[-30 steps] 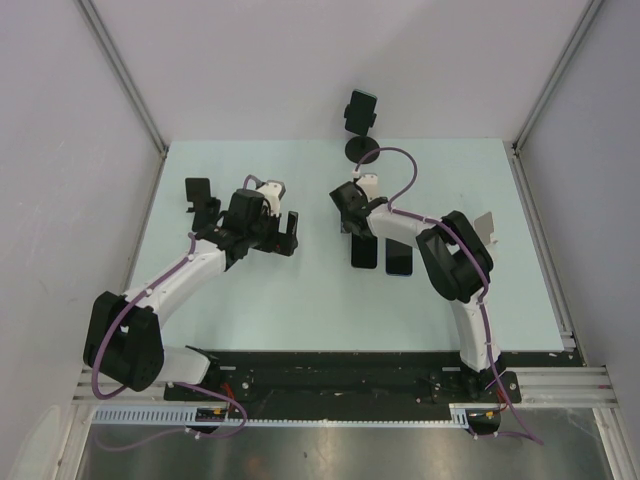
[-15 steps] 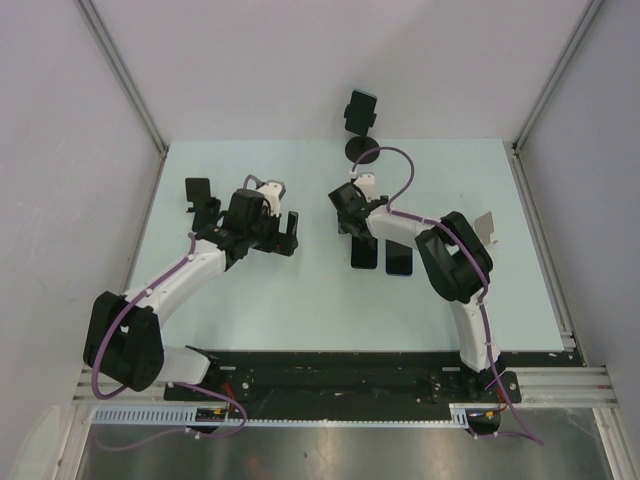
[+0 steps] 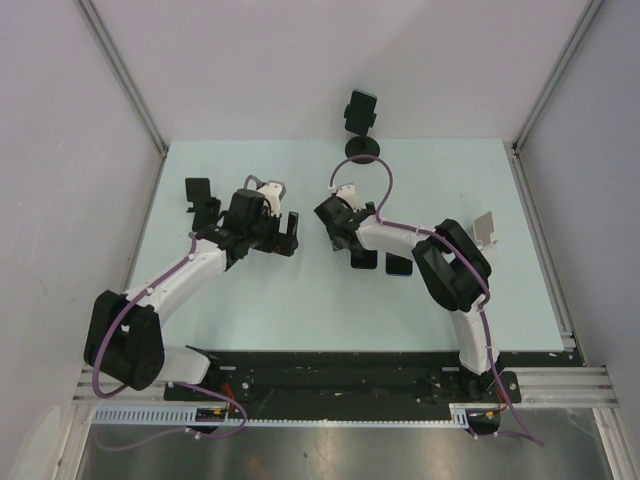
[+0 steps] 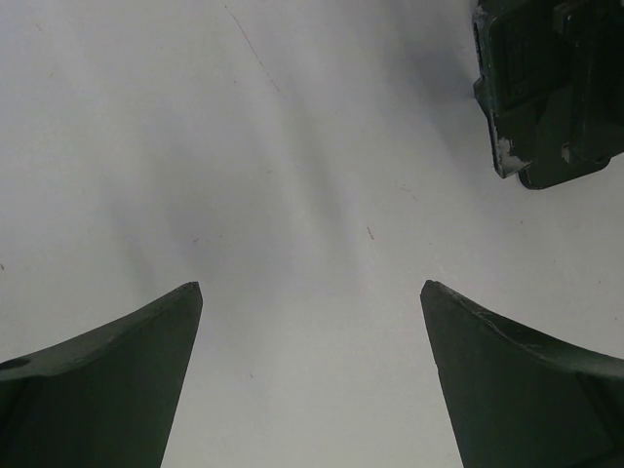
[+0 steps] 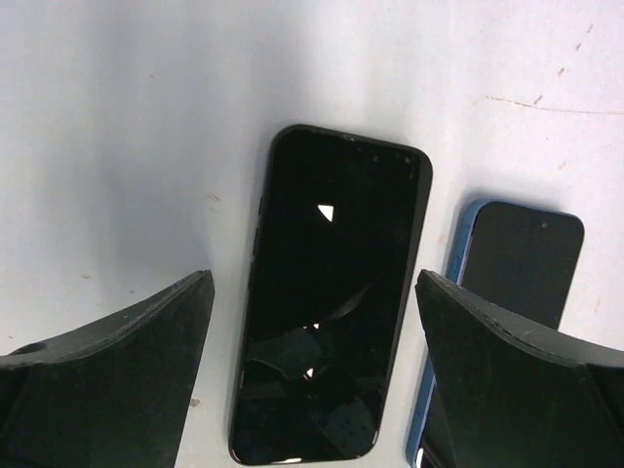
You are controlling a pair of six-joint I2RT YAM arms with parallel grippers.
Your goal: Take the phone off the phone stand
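Where the bench [image 3: 300, 300] begins on the left, a small black holder [image 3: 199, 193] stands near the far corner. Beside it the left arm [image 3: 180, 275] stretches from its base up and inward, elbow low, wrist angled down toward the pale surface. The left fingers [image 4: 97, 390] are spread wide with only bare bench between them. A dark, scuffed block [image 4: 551, 88] sits ahead of them to the right, and I cannot tell what it is.

Toward the middle, at the far edge, the stand [image 3: 362, 150] rests on its round base with its black cradle upright above it. Well in front of it, the black phone [image 5: 331, 302] lies flat on the bench, screen up. It is dark and glossy, with rounded corners and a few bright glints on the glass. The right fingers [image 5: 107, 380] are released, one on either side of it and set wider than the phone, gripping nothing.

Just beside it on the right lies a blue phone [image 5: 517, 263], also flat, partly hidden behind one finger. The right arm [image 3: 455, 270] rises from its base, folds sharply at the elbow and reaches leftward, its wrist tipped down over the two phones.
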